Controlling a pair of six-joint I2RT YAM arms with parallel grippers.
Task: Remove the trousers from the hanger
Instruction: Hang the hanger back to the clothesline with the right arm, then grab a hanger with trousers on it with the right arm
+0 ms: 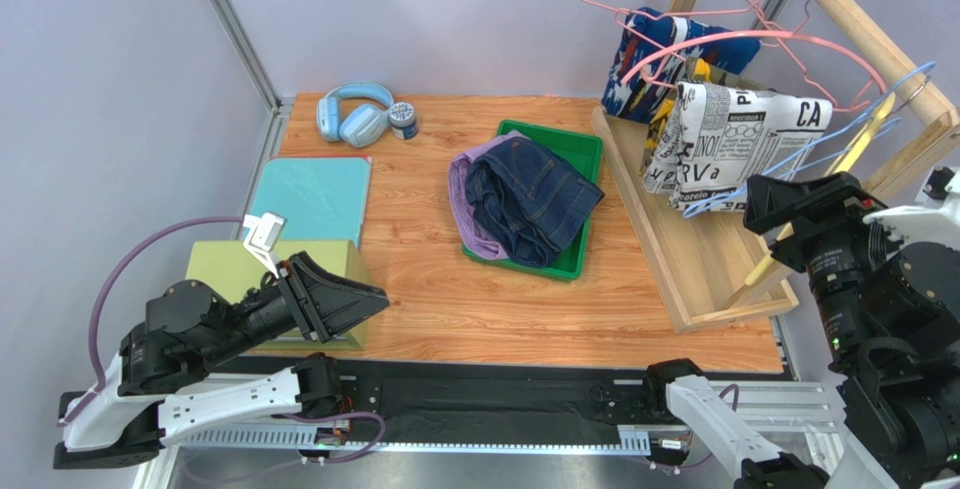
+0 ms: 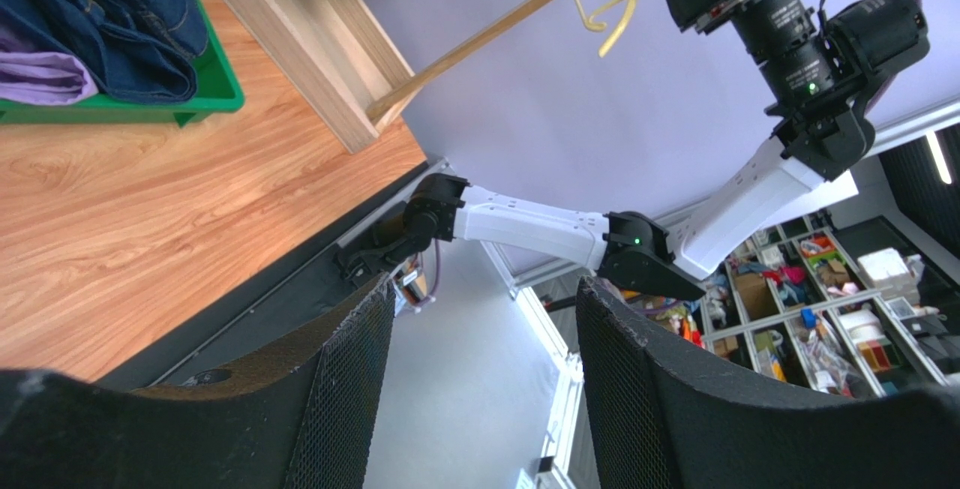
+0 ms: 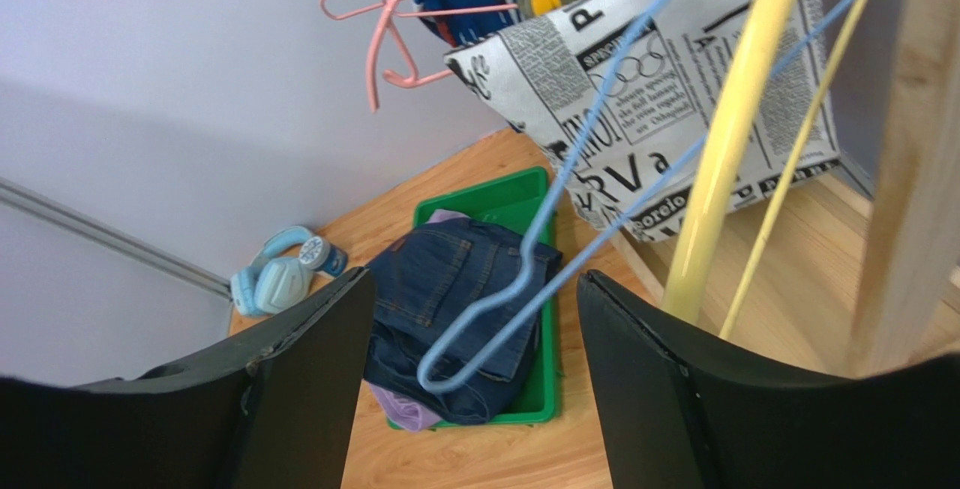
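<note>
Newsprint trousers (image 1: 732, 135) (image 3: 665, 95) hang from the wooden rack (image 1: 699, 264) at the right. Behind them hang a blue-white-red print pair (image 1: 659, 56) and a sliver of yellow camouflage cloth (image 1: 674, 75), under pink hangers (image 1: 744, 37). Bare blue (image 3: 530, 275) and yellow (image 3: 732, 129) hangers dangle in front. My right gripper (image 1: 757, 202) (image 3: 473, 287) is open just right of the newsprint pair, and the blue hanger's lower corner hangs in the sightline between its fingers without touching them. Denim trousers (image 1: 530, 197) lie over purple ones (image 1: 464, 191) in the green tray (image 1: 575, 152). My left gripper (image 1: 366, 300) (image 2: 485, 292) is open and holds nothing, low at the near left.
Blue headphones (image 1: 353, 112) and a small round tin (image 1: 402, 118) sit at the back left. A teal folder (image 1: 312, 197) and an olive box (image 1: 242, 270) lie along the left side. The rack's sloping base board runs down the table's right side.
</note>
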